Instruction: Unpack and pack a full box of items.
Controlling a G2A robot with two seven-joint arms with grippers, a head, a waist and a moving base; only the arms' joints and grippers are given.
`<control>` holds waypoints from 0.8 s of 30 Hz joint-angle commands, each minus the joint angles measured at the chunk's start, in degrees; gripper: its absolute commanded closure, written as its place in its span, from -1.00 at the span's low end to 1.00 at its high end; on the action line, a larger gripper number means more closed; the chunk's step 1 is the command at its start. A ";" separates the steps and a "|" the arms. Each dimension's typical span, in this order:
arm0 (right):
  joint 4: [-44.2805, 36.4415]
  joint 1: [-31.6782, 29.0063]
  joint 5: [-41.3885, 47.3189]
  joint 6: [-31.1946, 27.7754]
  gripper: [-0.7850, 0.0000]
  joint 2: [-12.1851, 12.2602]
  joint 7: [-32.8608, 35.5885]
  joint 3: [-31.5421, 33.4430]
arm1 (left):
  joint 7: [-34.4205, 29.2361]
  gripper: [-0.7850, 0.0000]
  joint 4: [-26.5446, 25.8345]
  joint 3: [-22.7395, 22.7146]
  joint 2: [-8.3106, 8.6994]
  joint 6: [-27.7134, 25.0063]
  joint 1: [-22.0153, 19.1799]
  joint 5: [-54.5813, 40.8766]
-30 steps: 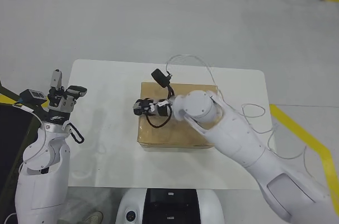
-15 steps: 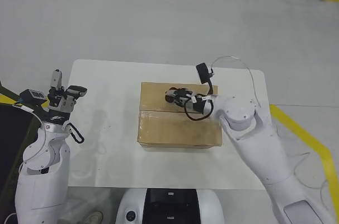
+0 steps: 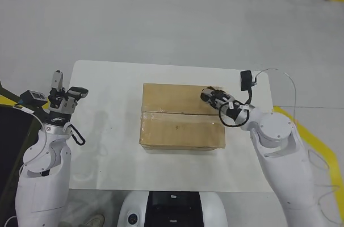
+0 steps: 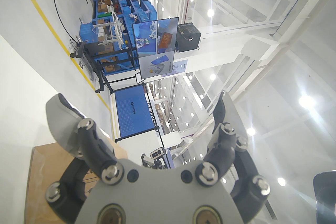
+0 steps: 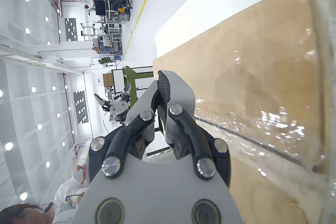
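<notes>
Though lately over box (image 3: pixel 177 122) middle, right pincer (image 3: pixel 208 94) now at its right end.

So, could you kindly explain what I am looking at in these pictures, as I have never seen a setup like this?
This is a two-armed robot working at a white table. One picture looks down from a camera above the arms. The other two come from a camera on each wrist, so each shows that arm's own gripper up close, with the room behind it.

On the table lies one cardboard box. It is closed, with clear tape along its seam.

The left gripper is raised by the table's left edge and points upward, with its fingers apart and empty. The right gripper is over the right end of the box, with its fingers pressed together and nothing between them. So neither arm is holding anything.
</notes>
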 commanded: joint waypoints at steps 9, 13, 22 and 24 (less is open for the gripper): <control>-1.19 -1.96 -1.36 -2.64 1.00 0.43 -1.58 1.87 | 0.00 -1.00 0.00 0.00 0.00 0.00 0.00 0.00; -1.19 -1.96 -1.36 -2.64 1.00 0.43 -1.58 1.87 | 0.00 -1.00 0.00 0.00 0.00 0.00 0.00 0.00; -1.19 -1.96 -1.36 -2.64 1.00 0.43 -1.58 1.87 | 0.00 -1.00 0.00 0.00 0.00 0.00 0.00 0.00; -1.19 -1.96 -1.36 -2.64 1.00 0.43 -1.58 1.87 | 0.00 -1.00 0.00 0.00 0.00 0.00 0.00 0.00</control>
